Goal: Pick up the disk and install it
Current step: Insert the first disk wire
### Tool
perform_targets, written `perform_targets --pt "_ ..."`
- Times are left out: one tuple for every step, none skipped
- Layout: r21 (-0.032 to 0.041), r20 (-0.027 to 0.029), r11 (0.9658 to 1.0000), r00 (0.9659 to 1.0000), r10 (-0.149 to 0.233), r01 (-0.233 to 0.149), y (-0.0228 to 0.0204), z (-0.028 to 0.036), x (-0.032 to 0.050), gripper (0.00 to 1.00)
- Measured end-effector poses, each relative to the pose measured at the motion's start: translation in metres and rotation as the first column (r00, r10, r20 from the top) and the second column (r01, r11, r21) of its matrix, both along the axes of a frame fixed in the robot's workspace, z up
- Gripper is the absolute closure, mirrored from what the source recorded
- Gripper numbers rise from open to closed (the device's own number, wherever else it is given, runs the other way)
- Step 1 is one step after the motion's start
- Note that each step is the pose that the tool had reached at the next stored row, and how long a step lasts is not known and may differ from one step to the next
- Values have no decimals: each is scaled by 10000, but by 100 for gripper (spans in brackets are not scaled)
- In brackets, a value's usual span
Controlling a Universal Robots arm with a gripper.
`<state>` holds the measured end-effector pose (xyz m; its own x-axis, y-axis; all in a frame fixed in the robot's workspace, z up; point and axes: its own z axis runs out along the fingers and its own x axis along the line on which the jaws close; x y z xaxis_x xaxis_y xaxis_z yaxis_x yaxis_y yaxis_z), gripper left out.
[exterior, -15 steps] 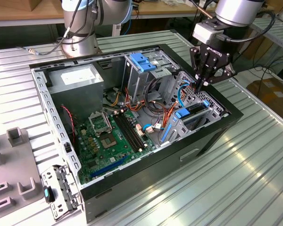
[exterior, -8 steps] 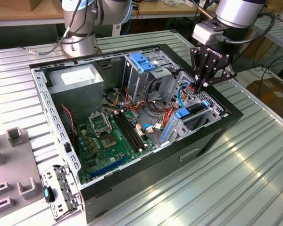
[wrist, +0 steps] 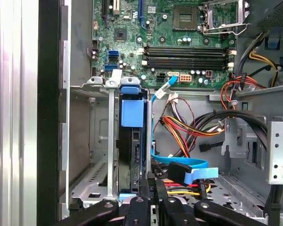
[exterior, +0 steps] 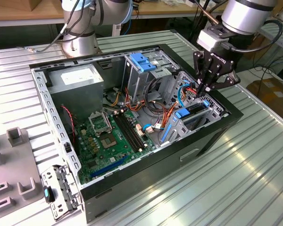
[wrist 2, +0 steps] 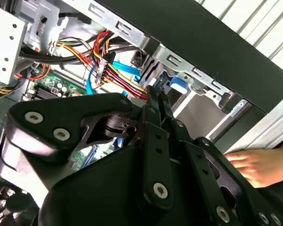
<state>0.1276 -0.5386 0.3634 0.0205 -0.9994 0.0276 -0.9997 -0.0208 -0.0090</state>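
Already the disk point(exterior: 194, 113) stands on edge in the drive bay at the front of the open computer case point(exterior: 52, 113), its blue carrier tab point(wrist: 132, 110) toward the motherboard point(wrist: 179, 42). The gripper point(exterior: 201, 88) sits at the disk's other end beside the blue data cable point(wrist: 188, 167), fingers drawn narrow — whether they pinch the carrier I cannot tell. Seating it well likely means pressing straight along the bay rails, cables kept clear.
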Motion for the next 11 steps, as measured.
perform_targets --pt "17 1 10000 10000 1 -1 -6 -1 0 84" --pt "93 6 10000 10000 1 -1 -24 -4 -3 84" --pt "128 7 9999 10000 4 -4 -44 -7 -7 84" --pt "129 8 9999 10000 5 -5 -58 -8 -11 84" --pt "133 12 9999 10000 4 -4 -63 -12 -17 84" --pt "138 22 9999 10000 3 -4 -65 -20 -22 84" --pt "137 32 9999 10000 -2 2 -66 -29 -22 84" --pt "140 36 9999 10000 -20 20 -67 -40 -23 84" --pt "142 38 9999 10000 -50 49 -68 -48 -23 84" --pt "141 40 9999 9999 -95 94 -73 -61 -26 84" --pt "144 43 9999 9999 -96 96 -83 -66 -32 84"
